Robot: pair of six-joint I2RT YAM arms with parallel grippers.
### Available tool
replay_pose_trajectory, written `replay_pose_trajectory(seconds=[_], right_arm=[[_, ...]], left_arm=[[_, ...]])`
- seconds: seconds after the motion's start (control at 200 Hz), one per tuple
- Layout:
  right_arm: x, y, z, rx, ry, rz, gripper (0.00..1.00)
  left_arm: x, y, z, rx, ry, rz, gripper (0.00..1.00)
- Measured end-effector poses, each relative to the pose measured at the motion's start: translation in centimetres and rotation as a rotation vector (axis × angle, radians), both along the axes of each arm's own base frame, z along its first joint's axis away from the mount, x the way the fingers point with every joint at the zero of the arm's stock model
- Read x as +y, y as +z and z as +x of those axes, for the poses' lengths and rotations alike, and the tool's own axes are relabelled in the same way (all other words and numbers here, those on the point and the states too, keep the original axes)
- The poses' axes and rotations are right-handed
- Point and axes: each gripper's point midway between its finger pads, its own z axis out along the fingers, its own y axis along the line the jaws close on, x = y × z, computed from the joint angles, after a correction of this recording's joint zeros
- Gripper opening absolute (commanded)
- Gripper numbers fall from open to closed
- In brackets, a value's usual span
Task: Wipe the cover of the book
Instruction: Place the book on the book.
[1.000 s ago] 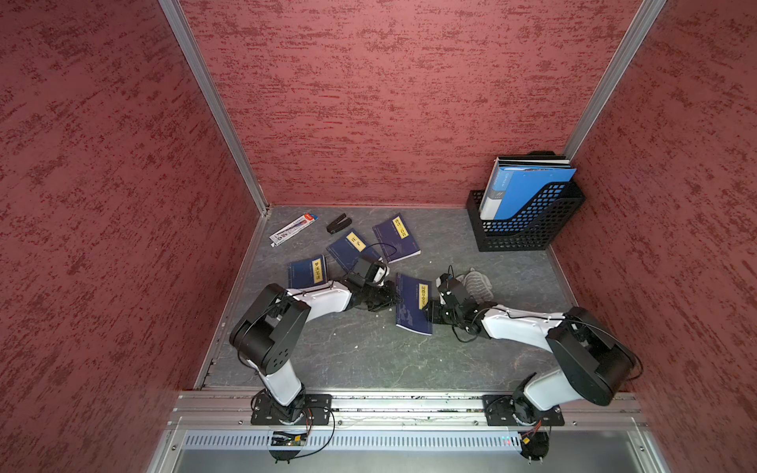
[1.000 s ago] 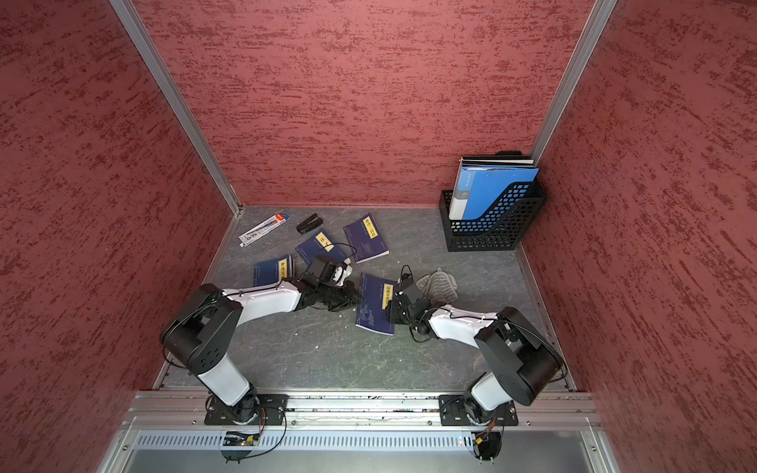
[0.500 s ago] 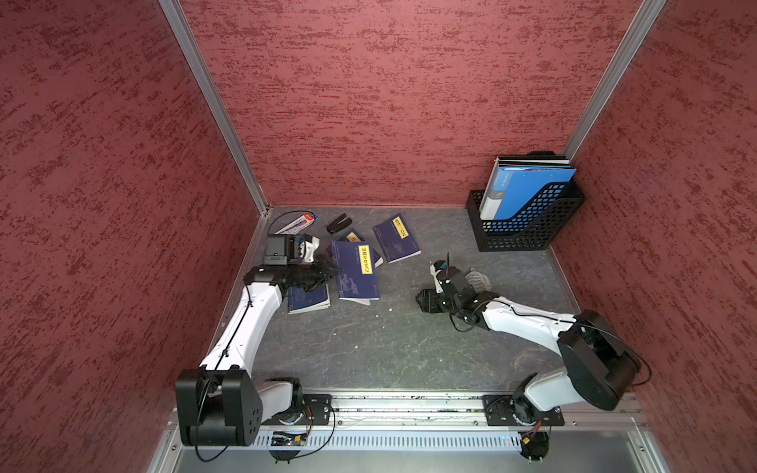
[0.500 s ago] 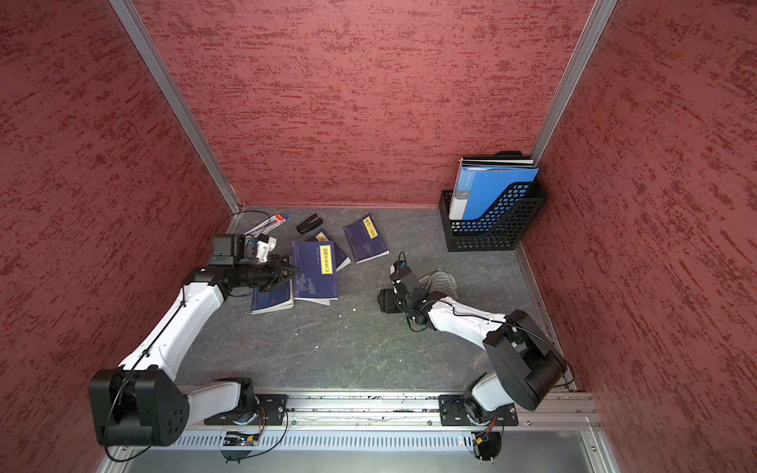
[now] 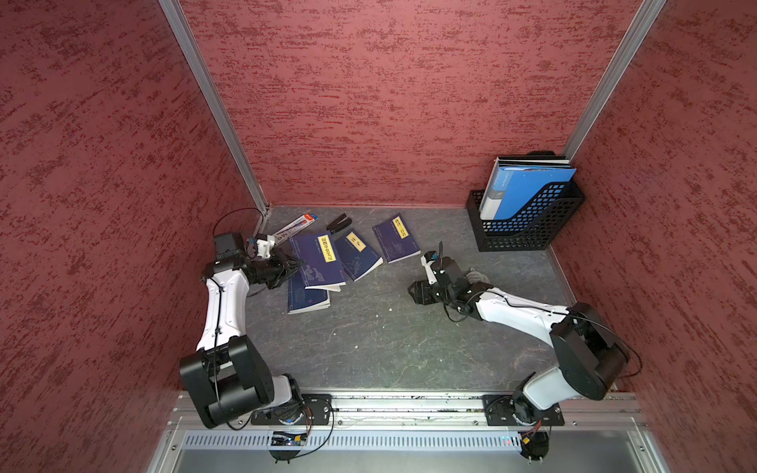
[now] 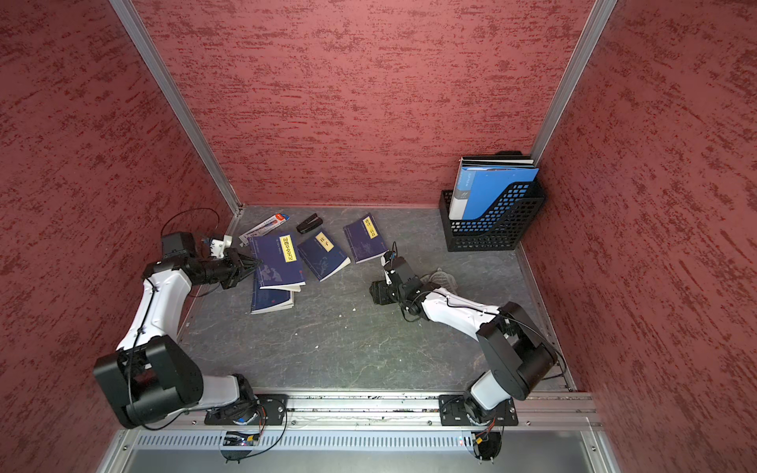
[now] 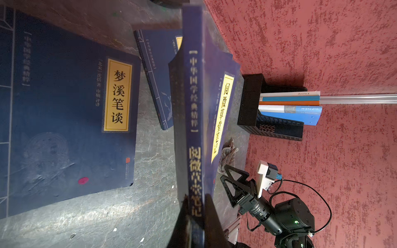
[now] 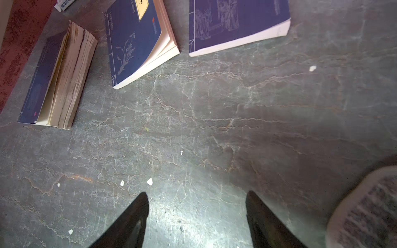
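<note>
1. We find the left arm raised from the front rail. Its white forearm reaches toward the back left corner, and the wrist is turned so that the left gripper (image 5: pixel 295 264) points toward the table's middle.
2. Its jaws are clamped on the spine edge of a dark blue paperback book with a yellow title label (image 5: pixel 318 262). This held book sits tilted near the back left of the grey stone-patterned table (image 5: pixel 368 348). It overlaps another dark blue paperback lying flat (image 5: pixel 305 297); we cannot tell whether the two touch.
3. The right arm stretches low from the front right rail toward the middle. The right gripper (image 8: pixel 197 199) hangs over bare table with its jaws spread wide and nothing between them.
4. A grey-and-white knitted cloth (image 5: pixel 475 275) lies on the table just beside the right wrist, ungripped and well apart from the held book.
5. Writing on the held book, read in the left wrist view (image 7: pixel 194 128): the spine carries 中华国学经典精粹 and 阅微草堂笔记. The yellow label repeats 阅微草堂笔记.
6. The flat paperback's yellow label (image 7: pixel 117 96) reads 梦溪笔谈, with 北宋 沈括 著 beside it.
7. A third dark blue paperback (image 5: pixel 358 256) bears a label reading 庄子. The label on a fourth dark blue paperback (image 5: pixel 396 239) is too small for us to read.
8. A black mesh file rack (image 5: pixel 528 233) stands in the back right corner. The blue plastic folder (image 7: pixel 309 111) in it is printed "CLIP FILE A4", and a white spine (image 7: pixel 300 93) above it reads "RAYS".
</note>
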Motion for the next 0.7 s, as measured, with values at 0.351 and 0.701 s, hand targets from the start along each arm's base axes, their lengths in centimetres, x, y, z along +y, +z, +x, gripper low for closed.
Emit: replay_pose_trajectory(seconds=[0.351, 0.701], right_arm=[[0.5, -0.3, -0.2, 0.005, 0.037, 0.004, 0.72], [0.8, -0.7, -0.2, 0.006, 0.050, 0.007, 0.73]], left_arm=[[2.6, -3.3, 0.6, 0.129, 0.025, 0.109, 0.00], [4.3, -6.2, 1.4, 0.222, 0.001, 0.152, 0.00]])
